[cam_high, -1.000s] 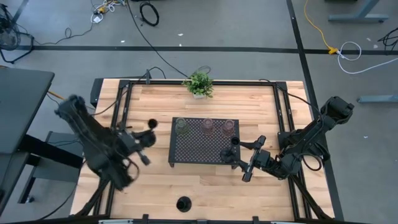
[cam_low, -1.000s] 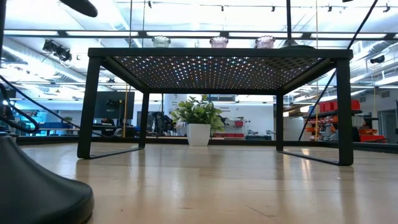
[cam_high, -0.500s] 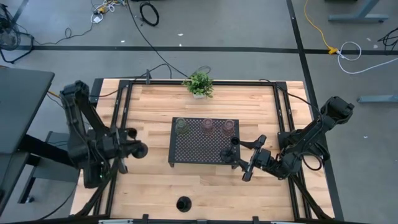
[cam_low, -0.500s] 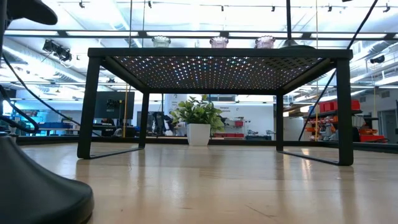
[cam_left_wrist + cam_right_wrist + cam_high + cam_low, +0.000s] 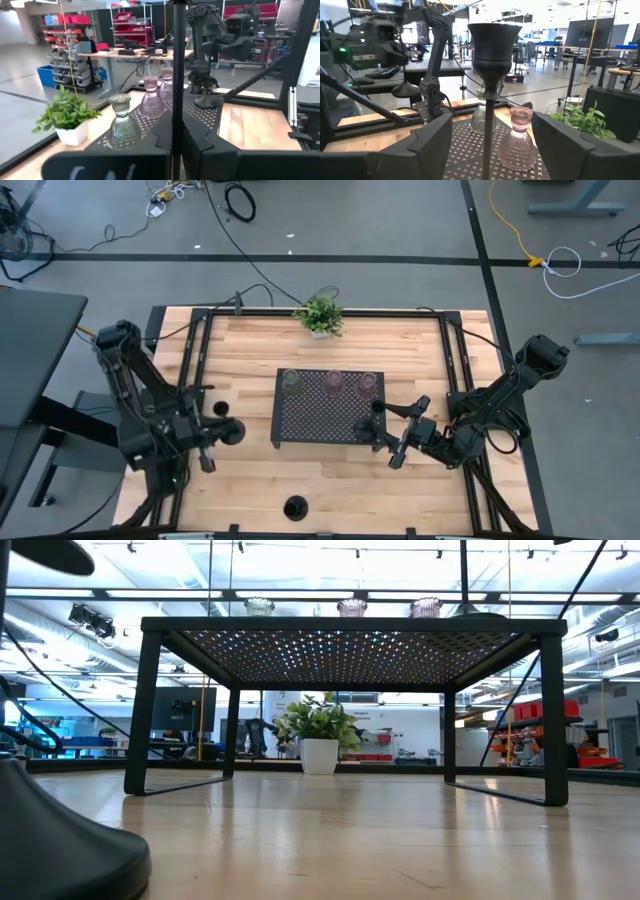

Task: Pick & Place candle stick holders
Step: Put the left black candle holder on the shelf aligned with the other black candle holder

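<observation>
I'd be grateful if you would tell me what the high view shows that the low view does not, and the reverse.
Only the high view shows both arms: the left gripper, shut on a tall black candle holder left of the black perforated tray, and the right gripper, open around another tall black holder at the tray's right corner.

Only the low view shows the tray's legs and the room behind.

Both show three glass holders on the tray, the potted plant and a third tall black holder.
</observation>
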`<act>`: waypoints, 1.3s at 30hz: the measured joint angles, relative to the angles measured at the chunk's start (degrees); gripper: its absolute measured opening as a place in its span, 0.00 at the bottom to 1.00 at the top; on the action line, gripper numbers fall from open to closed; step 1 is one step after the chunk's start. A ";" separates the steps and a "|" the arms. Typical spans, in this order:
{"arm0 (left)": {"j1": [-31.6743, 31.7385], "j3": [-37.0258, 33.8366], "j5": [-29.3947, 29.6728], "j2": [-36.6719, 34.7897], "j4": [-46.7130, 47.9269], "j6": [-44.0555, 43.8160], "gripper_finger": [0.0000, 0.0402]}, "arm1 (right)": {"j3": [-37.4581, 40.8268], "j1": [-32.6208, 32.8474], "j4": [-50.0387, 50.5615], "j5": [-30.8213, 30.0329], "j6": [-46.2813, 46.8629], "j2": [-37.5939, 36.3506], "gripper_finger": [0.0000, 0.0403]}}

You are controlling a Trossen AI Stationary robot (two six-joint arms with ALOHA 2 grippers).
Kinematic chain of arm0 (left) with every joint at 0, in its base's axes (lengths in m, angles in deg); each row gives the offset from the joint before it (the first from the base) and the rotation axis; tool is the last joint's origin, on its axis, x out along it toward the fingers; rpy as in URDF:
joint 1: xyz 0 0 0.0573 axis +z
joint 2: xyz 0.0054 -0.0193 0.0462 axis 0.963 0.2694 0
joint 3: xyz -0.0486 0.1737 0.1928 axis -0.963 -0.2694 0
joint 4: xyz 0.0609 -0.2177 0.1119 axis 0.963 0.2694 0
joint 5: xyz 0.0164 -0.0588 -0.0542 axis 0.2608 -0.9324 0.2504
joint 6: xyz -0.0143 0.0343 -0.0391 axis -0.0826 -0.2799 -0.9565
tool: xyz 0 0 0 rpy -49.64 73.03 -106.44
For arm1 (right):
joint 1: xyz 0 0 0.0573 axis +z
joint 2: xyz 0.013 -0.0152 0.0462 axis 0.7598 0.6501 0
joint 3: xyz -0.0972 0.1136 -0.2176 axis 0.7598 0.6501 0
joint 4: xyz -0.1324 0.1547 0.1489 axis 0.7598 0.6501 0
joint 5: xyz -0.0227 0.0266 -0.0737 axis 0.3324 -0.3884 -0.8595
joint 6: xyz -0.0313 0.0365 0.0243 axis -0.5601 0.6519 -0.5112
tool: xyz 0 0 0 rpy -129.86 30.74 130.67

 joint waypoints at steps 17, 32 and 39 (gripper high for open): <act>9.49 6.25 -9.20 15.29 -18.41 12.88 0.03 | 0.00 -0.11 -0.08 0.08 0.08 0.00 0.68; 31.31 -12.03 -48.17 -4.99 -79.79 80.50 0.03 | 0.00 0.70 -0.95 0.02 1.59 0.00 0.68; 33.74 -34.55 -59.93 -13.41 -122.15 91.50 0.03 | 0.00 0.66 -0.93 0.00 1.85 0.00 0.68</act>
